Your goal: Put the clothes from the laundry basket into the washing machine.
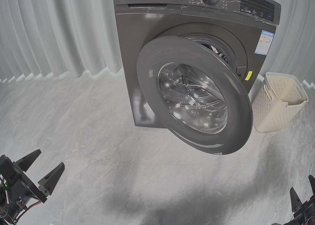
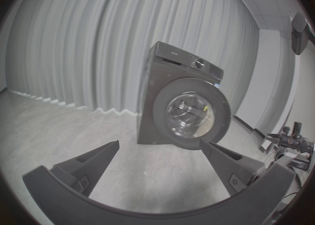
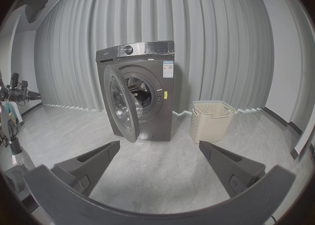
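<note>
A grey washer (image 1: 147, 38) stood on a pale floor (image 1: 98, 120) before a white curtain (image 1: 49, 22). Its round door (image 1: 193, 94) hung wide open, hinged on the robot's left. Inside the drum (image 3: 139, 86) lay a dark heap of clothes (image 3: 143, 98). A cream basket (image 1: 272, 110) stood upright just beside the washer, on the robot's right. The left gripper (image 1: 50, 158) and right gripper (image 1: 301, 184) hung low, well apart from the washer, jaws spread wide, holding nothing.

Drum (image 3: 136, 86) interior dim, its dark contents indistinct
</note>
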Motion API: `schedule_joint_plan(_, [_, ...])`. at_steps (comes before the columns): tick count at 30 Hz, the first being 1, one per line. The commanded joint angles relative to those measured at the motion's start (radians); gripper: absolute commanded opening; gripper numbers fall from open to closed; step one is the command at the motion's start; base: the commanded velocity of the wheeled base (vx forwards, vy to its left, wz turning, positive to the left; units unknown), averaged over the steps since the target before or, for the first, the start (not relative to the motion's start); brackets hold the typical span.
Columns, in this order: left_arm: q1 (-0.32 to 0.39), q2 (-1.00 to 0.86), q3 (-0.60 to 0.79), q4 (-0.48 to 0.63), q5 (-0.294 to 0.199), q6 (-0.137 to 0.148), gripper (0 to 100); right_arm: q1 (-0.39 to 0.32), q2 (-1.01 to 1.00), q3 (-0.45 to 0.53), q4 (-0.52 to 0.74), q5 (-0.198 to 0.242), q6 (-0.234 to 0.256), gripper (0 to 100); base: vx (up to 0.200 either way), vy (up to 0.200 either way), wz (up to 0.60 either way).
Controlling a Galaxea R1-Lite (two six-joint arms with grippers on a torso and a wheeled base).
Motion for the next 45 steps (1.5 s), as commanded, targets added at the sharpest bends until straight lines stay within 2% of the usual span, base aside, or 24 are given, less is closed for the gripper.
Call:
schedule_joint_plan(1, [0.172, -0.261, 0.057, 0.126, -0.003, 0.025, 100, 0.001, -0.007, 0.010, 0.000, 0.000, 0.000, 100, 0.000, 0.000, 0.00])
schedule_joint_plan(3, [0.197, -0.290, 0.057, 0.152, -0.003, 0.027, 100, 0.000, -0.007, 0.010, 0.000, 0.000, 0.000, 100, 0.000, 0.000, 0.00])
schedule_joint_plan(4, [0.249, -0.364, 0.057, 0.212, -0.006, 0.027, 100, 0.000, -0.007, 0.010, 0.000, 0.000, 0.000, 100, 0.000, 0.000, 0.00])
schedule_joint_plan(5, [0.269, -0.401, 0.057, 0.247, -0.014, 0.027, 100, 0.000, -0.007, 0.010, 0.000, 0.000, 0.000, 100, 0.000, 0.000, 0.00])
schedule_joint_plan(9, [0.319, -0.526, 0.057, 0.370, -0.052, 0.028, 100, 0.000, -0.007, 0.010, 0.000, 0.000, 0.000, 100, 0.000, 0.000, 0.00])
schedule_joint_plan(10, [0.341, -0.608, 0.057, 0.457, -0.070, 0.031, 100, 0.000, -0.007, 0.010, 0.000, 0.000, 0.000, 100, 0.000, 0.000, 0.00])
schedule_joint_plan(14, [0.365, -0.744, 0.057, 0.646, -0.093, 0.039, 100, 0.000, -0.007, 0.012, -0.001, 0.000, 0.001, 100, 0.000, 0.000, 0.00])
schedule_joint_plan(15, [0.365, -0.744, 0.057, 0.650, -0.093, 0.039, 100, 0.000, -0.007, 0.010, 0.000, 0.000, 0.000, 100, 0.000, 0.000, 0.00])
schedule_joint_plan(16, [0.367, -0.738, 0.057, 0.661, -0.095, 0.025, 100, 0.000, -0.007, 0.010, -0.001, 0.000, 0.003, 100, 0.000, 0.000, 0.00])
schedule_joint_plan(20, [0.372, -0.738, 0.057, 0.656, -0.092, 0.030, 100, 0.000, -0.007, 0.010, 0.000, 0.000, 0.001, 100, 0.000, 0.000, 0.00])
schedule_joint_plan(22, [0.402, -0.746, 0.057, 0.661, -0.083, 0.031, 100, -0.003, -0.007, 0.010, 0.000, 0.000, 0.000, 100, 0.000, 0.000, 0.00])
schedule_joint_plan(23, [0.447, -0.763, 0.056, 0.666, -0.086, 0.036, 100, -0.003, -0.007, 0.010, 0.000, -0.001, 0.001, 100, 0.000, 0.000, 0.00])
schedule_joint_plan(25, [0.473, -0.789, 0.056, 0.664, -0.079, 0.043, 100, -0.003, -0.007, 0.010, 0.000, -0.001, 0.001, 100, 0.000, 0.000, 0.00])
schedule_joint_plan(28, [0.461, -0.793, 0.056, 0.667, -0.047, 0.048, 100, -0.002, -0.007, 0.012, -0.001, -0.003, 0.006, 100, 0.000, 0.000, 0.00])
schedule_joint_plan(29, [0.454, -0.803, 0.057, 0.676, -0.032, 0.068, 100, -0.002, -0.007, 0.013, -0.004, -0.004, 0.007, 100, 0.000, 0.000, 0.00])
schedule_joint_plan(33, [0.454, -0.807, 0.046, 0.718, -0.033, 0.077, 100, -0.002, -0.007, 0.005, -0.029, 0.000, 0.010, 100, 0.000, 0.000, 0.00])
schedule_joint_plan(34, [0.448, -0.816, 0.045, 0.724, -0.044, 0.094, 100, 0.000, -0.010, -0.059, -0.090, 0.003, 0.021, 100, 0.000, 0.000, 0.00])
schedule_joint_plan(36, [0.444, -0.806, 0.050, 0.727, -0.072, 0.102, 100, 0.012, 0.015, -0.173, -0.110, 0.008, 0.047, 100, 0.000, 0.000, 0.00])
schedule_joint_plan(37, [0.445, -0.803, 0.053, 0.722, -0.072, 0.102, 100, 0.015, 0.022, -0.186, -0.109, 0.009, 0.047, 100, 0.000, 0.000, 0.00])
schedule_joint_plan(38, [0.451, -0.810, 0.056, 0.716, -0.076, 0.102, 100, 0.043, 0.105, -0.223, -0.095, 0.025, 0.050, 100, 0.000, 0.000, 0.00])
schedule_joint_plan(41, [0.447, -0.821, 0.056, 0.718, -0.078, 0.106, 100, 0.077, 0.202, -0.219, -0.093, 0.045, 0.050, 100, 0.000, 0.000, 0.00])
schedule_joint_plan(43, [0.447, -0.823, 0.057, 0.725, -0.090, 0.139, 100, 0.133, 0.349, -0.225, -0.101, 0.066, 0.056, 100, 0.000, 0.000, 0.00])
schedule_joint_plan(45, [0.447, -0.823, 0.057, 0.725, -0.096, 0.145, 100, 0.173, 0.456, -0.240, -0.121, 0.075, 0.063, 100, 0.000, 0.000, 0.00])
